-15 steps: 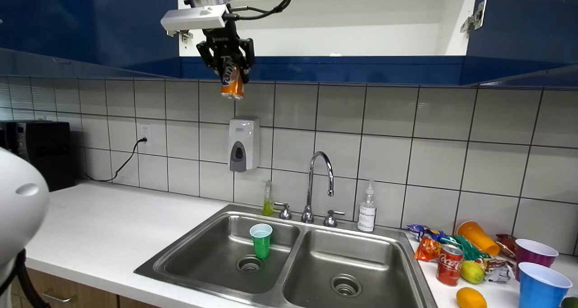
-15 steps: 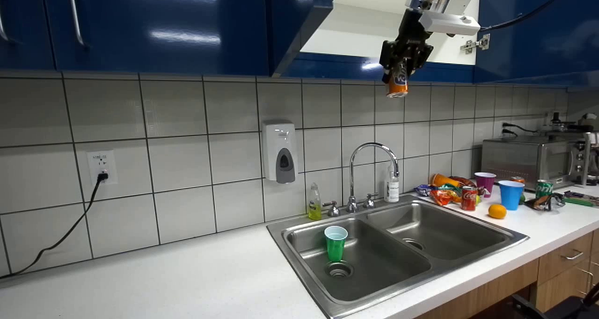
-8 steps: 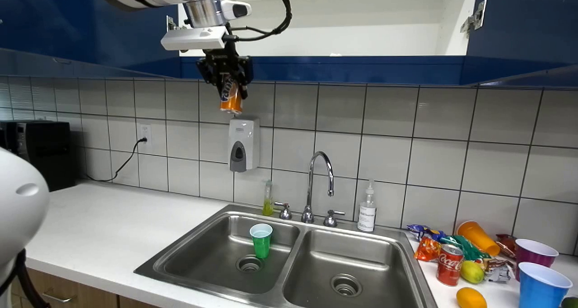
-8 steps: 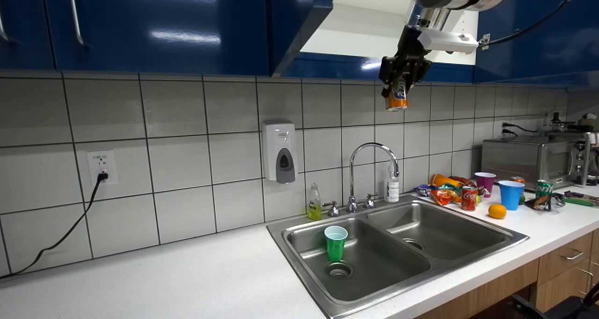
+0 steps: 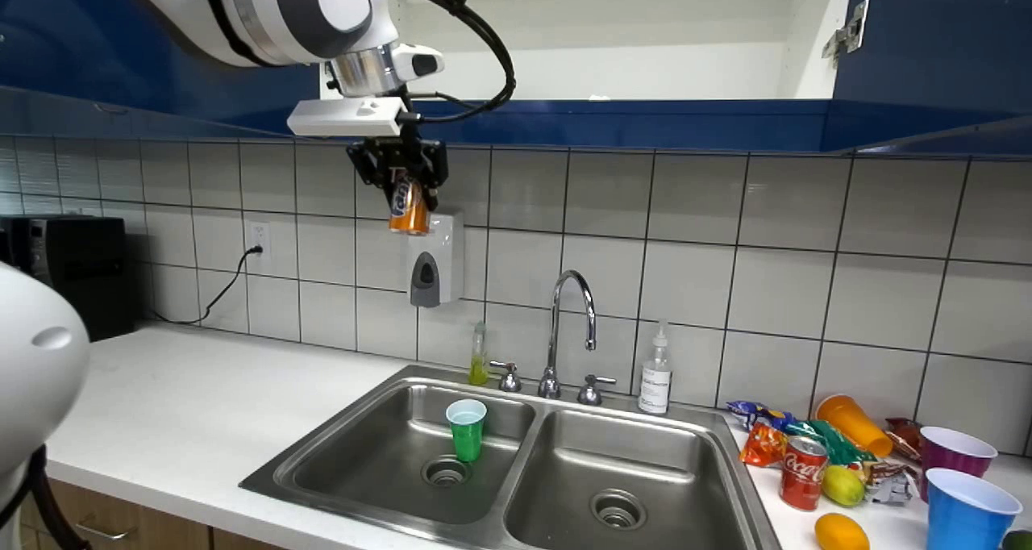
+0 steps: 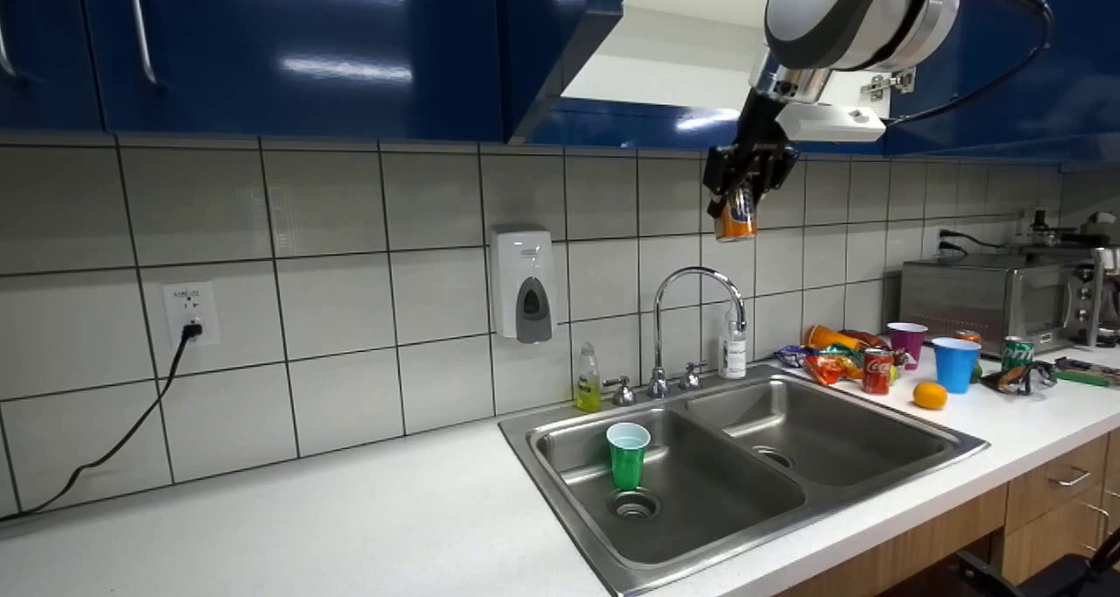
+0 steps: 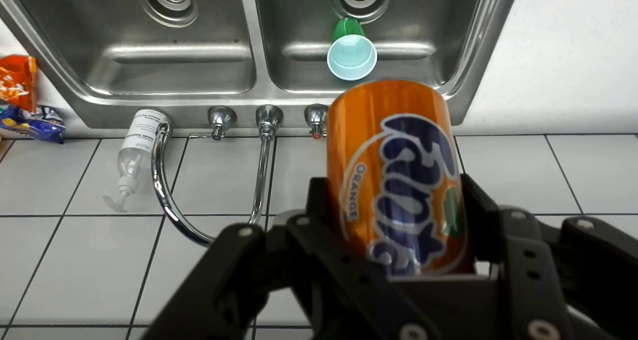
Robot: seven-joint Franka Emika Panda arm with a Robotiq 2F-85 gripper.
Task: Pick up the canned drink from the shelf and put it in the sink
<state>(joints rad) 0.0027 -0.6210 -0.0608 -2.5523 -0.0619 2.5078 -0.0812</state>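
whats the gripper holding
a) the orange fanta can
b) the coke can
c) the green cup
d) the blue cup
a) The wrist view shows the orange Fanta can held in the gripper, while the green cup is in the sink and the Coke can and blue cup are on the counter.

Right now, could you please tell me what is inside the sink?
Inside the sink, a green cup stands close to one drain; another drain shows in the neighbouring basin. The surface beneath the cup is hidden.
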